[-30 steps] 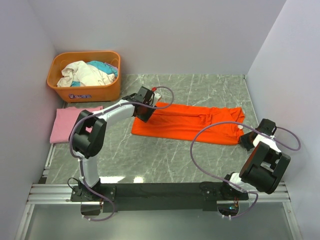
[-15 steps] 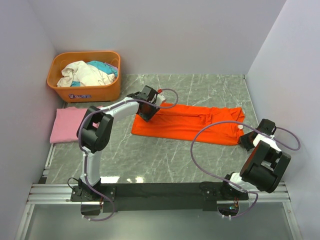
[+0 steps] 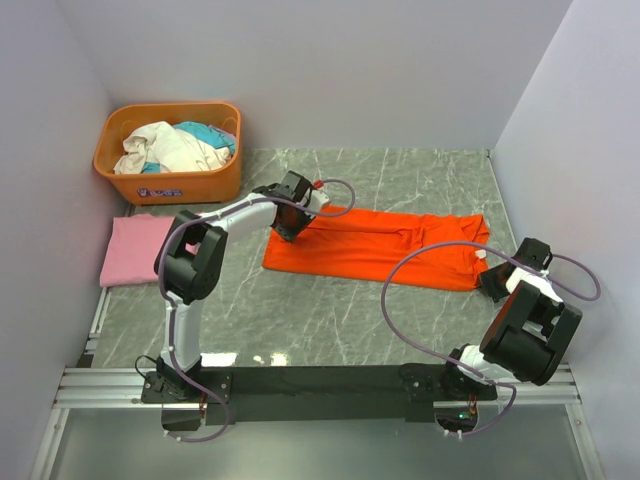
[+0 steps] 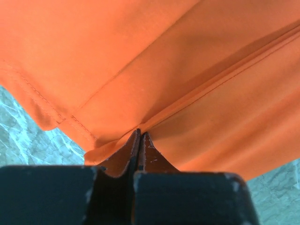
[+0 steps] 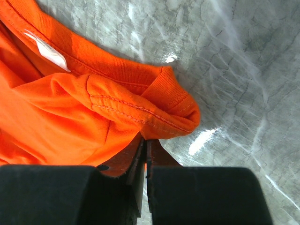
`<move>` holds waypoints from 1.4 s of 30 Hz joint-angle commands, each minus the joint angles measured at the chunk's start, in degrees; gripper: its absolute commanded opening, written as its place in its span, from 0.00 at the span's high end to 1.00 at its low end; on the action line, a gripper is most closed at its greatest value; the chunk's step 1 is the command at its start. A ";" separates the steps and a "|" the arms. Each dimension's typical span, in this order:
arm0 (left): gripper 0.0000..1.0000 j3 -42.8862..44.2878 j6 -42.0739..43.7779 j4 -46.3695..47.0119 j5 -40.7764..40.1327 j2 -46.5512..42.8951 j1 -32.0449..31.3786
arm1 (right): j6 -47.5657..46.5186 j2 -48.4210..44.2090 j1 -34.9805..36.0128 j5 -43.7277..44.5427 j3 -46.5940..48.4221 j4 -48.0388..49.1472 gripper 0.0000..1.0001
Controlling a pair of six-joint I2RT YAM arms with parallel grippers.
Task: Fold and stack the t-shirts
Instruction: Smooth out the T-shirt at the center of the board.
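Observation:
The orange-red t-shirt [image 3: 380, 245] lies folded lengthwise into a long strip across the marble table. My left gripper [image 3: 289, 217] is at its left end, and in the left wrist view the left gripper [image 4: 139, 134] is shut, its tips pinching a fold of the orange-red t-shirt [image 4: 154, 61]. My right gripper [image 3: 492, 270] is at the strip's right end. Seen from the right wrist, the right gripper [image 5: 145, 140] is shut on the collar edge of the orange-red t-shirt [image 5: 70, 108]. The light pink t-shirt [image 3: 135, 250] lies folded at the far left.
An orange plastic basket [image 3: 170, 183] holding several crumpled clothes stands at the back left, just behind the pink shirt. Walls close in the table on the left, back and right. Bare marble table [image 3: 300, 310] lies between the shirt and the arm bases.
My left gripper's jaws have closed onto the left end of the orange-red shirt, after the arm shifted slightly right. The right gripper has kept its grip and place.

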 commanded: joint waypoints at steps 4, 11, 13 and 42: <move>0.99 3.48 -0.09 0.61 0.93 0.21 2.13 | -0.77 0.45 -0.22 2.16 1.89 0.58 0.93; 0.99 3.39 -1.23 0.69 1.63 1.97 3.01 | -0.86 0.28 -0.22 2.78 1.98 -0.04 0.93; 0.94 3.30 -1.58 0.96 2.16 2.24 3.10 | -0.86 0.28 -0.13 2.96 2.07 0.05 0.93; 0.12 -6.53 -30.04 3.95 -13.56 -18.77 1.17 | 3.09 -13.09 16.55 9.03 5.49 -2.76 0.48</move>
